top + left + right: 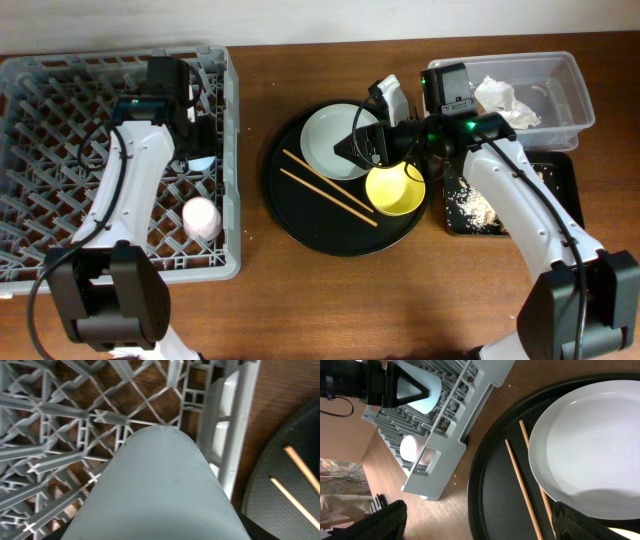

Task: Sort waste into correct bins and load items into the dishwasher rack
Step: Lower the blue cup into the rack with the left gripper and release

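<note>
The left hand (pixel 415 391) gripped the light blue cup (pixel 160 490) by its side, jaws partway apart around it, over the dishwasher rack (pixel 60 170) near its 3 o'clock wall. I judged it was held there to go down among the pegs, up from the pink cup (pixel 202 217) lying toward the rack's 5 o'clock corner.

The right hand (pixel 480 522) hung empty, jaws wide, over the round black tray (pixel 300 220) at the plate (pixel 330 135)'s 3 o'clock edge. It was probably spread for that rim or for the chopsticks (pixel 325 185) at the plate's 6 o'clock. The yellow bowl (pixel 395 190) sat at the tray's 4 o'clock.

At the bench's 2 o'clock, the clear tub (pixel 585 100) held the napkin (pixel 505 100). The black rectangular tray (pixel 560 170) held noodle scraps (pixel 470 205).

The cup filled the left wrist view, hiding those fingers and whether it touched any peg. The right arm covered parts of the plate and the rectangular tray. No brown wrapper could be made out.
</note>
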`<state>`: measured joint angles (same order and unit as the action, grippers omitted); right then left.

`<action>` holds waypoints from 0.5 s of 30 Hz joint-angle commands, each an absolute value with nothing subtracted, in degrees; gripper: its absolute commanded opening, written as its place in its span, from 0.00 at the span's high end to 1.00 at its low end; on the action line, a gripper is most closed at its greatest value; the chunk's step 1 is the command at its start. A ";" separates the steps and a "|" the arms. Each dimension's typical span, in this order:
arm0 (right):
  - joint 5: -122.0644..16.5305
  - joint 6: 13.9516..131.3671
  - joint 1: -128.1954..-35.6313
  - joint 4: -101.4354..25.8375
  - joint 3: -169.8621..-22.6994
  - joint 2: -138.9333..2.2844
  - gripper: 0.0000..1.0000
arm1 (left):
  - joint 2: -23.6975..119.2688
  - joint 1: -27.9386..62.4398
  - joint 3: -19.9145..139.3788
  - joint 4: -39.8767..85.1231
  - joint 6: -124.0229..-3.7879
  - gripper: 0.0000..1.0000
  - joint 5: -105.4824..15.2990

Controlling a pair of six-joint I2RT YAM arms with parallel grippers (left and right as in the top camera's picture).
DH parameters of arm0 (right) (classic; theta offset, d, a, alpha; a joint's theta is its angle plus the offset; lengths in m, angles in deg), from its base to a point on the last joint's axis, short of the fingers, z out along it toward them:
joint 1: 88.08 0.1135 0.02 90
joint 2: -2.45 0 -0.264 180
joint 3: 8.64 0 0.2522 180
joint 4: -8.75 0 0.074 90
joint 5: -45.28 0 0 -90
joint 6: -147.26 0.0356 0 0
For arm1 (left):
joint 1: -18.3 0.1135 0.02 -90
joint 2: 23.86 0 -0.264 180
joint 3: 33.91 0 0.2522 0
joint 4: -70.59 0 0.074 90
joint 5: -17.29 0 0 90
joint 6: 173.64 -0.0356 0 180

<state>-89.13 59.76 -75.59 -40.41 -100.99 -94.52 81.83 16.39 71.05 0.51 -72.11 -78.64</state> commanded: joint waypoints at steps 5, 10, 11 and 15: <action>-88.58 58.93 -75.35 -40.78 -100.95 -94.67 0.07 | 85.70 16.28 71.84 0.32 -72.99 0.37 -81.42; -88.58 58.96 -75.35 -40.80 -100.95 -94.67 0.07 | 85.70 15.93 71.84 0.36 -73.01 0.36 -79.58; -88.58 58.93 -75.35 -40.80 -100.95 -94.67 0.07 | 85.70 15.75 71.84 0.36 -73.01 0.36 -79.58; -88.56 58.93 -75.32 -40.80 -100.95 -94.67 0.07 | 85.65 15.29 71.86 0.08 -73.01 0.36 -79.19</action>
